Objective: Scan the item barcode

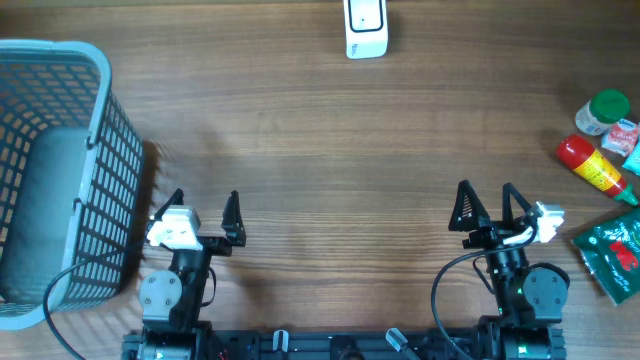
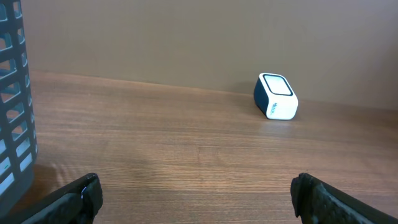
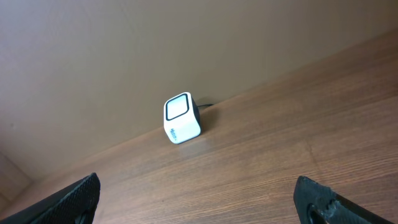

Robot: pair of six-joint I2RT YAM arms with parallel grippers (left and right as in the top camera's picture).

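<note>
A white barcode scanner (image 1: 366, 29) with a dark window stands at the table's far edge; it also shows in the left wrist view (image 2: 276, 96) and the right wrist view (image 3: 181, 118). Several grocery items lie at the right edge: a red bottle (image 1: 594, 165), a green-capped jar (image 1: 605, 111), a green pouch (image 1: 615, 252) and a small pink-and-blue packet (image 1: 624, 137). My left gripper (image 1: 205, 205) is open near the front left, holding nothing. My right gripper (image 1: 486, 202) is open near the front right, also with nothing in it, left of the items.
A blue-grey mesh basket (image 1: 55, 180) stands at the left edge, its wall in the left wrist view (image 2: 12, 99). It sits close beside my left gripper. Bare wooden table (image 1: 330, 170) lies between the grippers and the scanner.
</note>
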